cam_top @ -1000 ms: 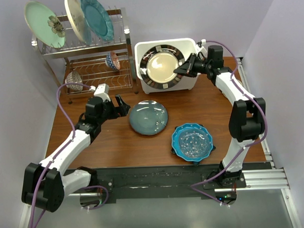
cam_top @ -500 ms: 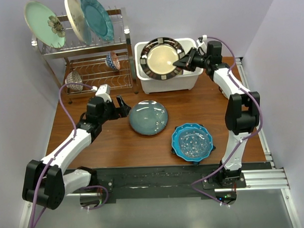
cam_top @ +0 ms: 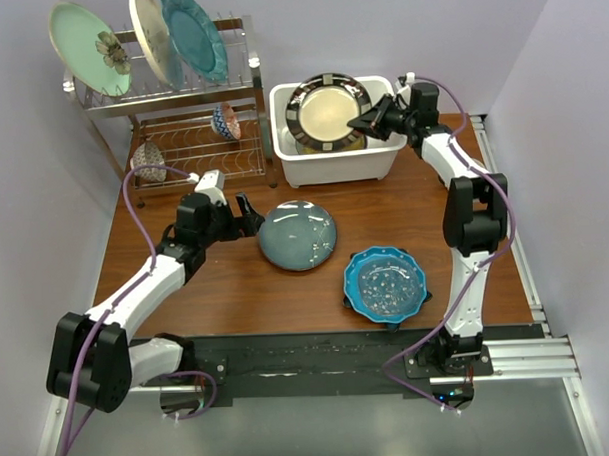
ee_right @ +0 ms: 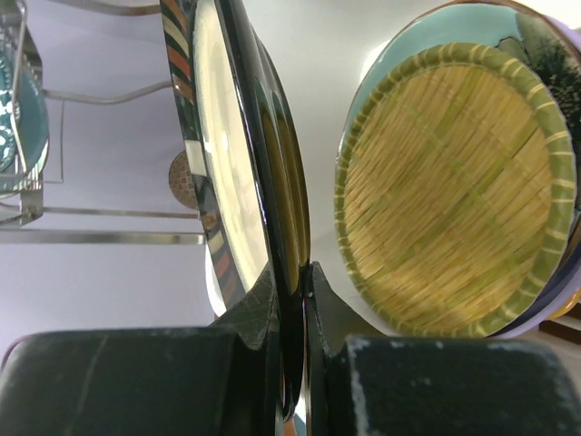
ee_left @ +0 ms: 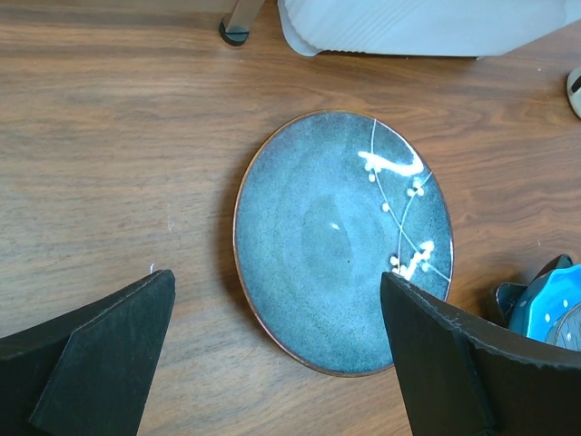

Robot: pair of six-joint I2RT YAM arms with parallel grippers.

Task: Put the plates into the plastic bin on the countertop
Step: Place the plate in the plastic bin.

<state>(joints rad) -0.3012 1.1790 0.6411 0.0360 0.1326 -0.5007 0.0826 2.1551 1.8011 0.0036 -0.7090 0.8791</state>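
Note:
My right gripper (cam_top: pixel 367 121) is shut on the rim of the dark-rimmed cream plate (cam_top: pixel 326 112), holding it tilted inside the white plastic bin (cam_top: pixel 332 169). In the right wrist view the plate (ee_right: pixel 227 154) stands edge-on between the fingers (ee_right: pixel 259 304), beside a woven-pattern plate (ee_right: pixel 454 182) lying in the bin. On the countertop (cam_top: pixel 187 292), my left gripper (cam_top: pixel 246 212) stands open just left of a grey-blue round plate (cam_top: pixel 298 235), which shows between its wide-apart fingers (ee_left: pixel 100 354). A blue scalloped dotted plate (cam_top: pixel 386 282) lies at the front right, on top of a black stand.
The chrome wire rack (cam_top: pixel 181 142) stands at the back left. It holds a mint flower plate (cam_top: pixel 86 50), a cream plate (cam_top: pixel 150 38) and a teal plate (cam_top: pixel 194 34) upright on top, with small patterned bowls (cam_top: pixel 225 121) on the lower shelf. Walls close in on both sides.
My right arm has swung the dark-rimmed plate from over the bin to lower inside it, toward the back. The left gripper has hardly moved.

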